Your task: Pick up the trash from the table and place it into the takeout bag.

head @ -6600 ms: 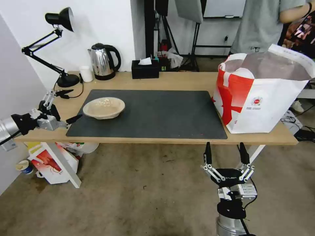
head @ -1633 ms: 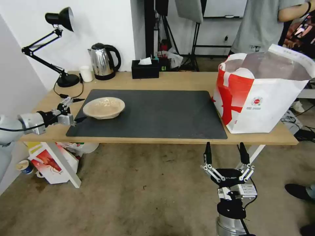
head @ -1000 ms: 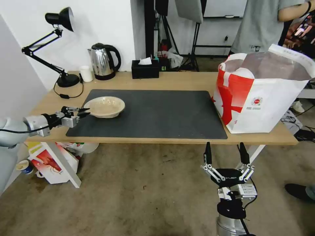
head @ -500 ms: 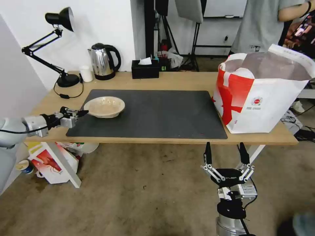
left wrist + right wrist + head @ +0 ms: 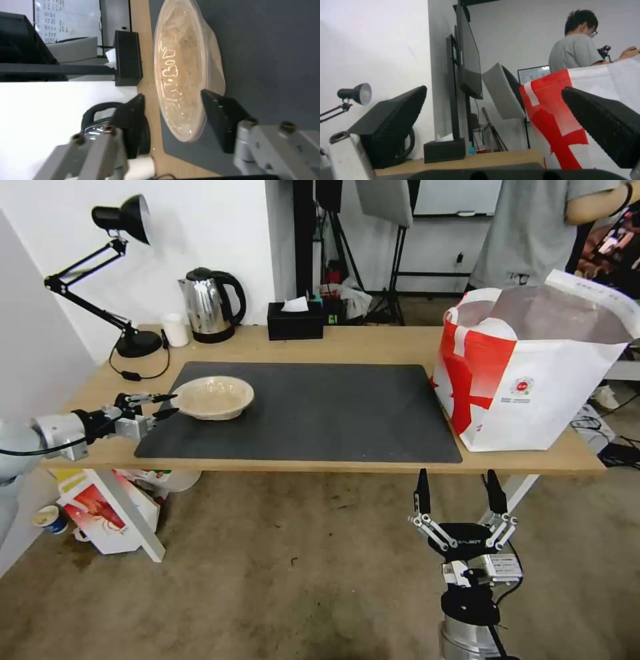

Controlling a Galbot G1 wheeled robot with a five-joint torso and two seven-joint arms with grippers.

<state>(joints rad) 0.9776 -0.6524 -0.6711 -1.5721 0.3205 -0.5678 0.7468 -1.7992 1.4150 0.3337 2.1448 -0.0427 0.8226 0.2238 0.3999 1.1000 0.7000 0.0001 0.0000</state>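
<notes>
half a second ago our left gripper (image 5: 162, 406) had its fingers pinched narrow at the rim of the tan pulp bowl (image 5: 215, 397); now they are spread again, one above and one below that rim, so the grasp is not made. the bowl sits near the worktop's (image 5: 373, 343) left end, well apart from the takeout bag (image 5: 533, 373). our right gripper (image 5: 457, 492) waits wide below the front edge

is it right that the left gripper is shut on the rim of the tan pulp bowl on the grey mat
Not quite. The left gripper is open, not shut: in the left wrist view its fingers sit on either side of the tan pulp bowl rim with gaps. The bowl does rest on the grey mat.
</notes>
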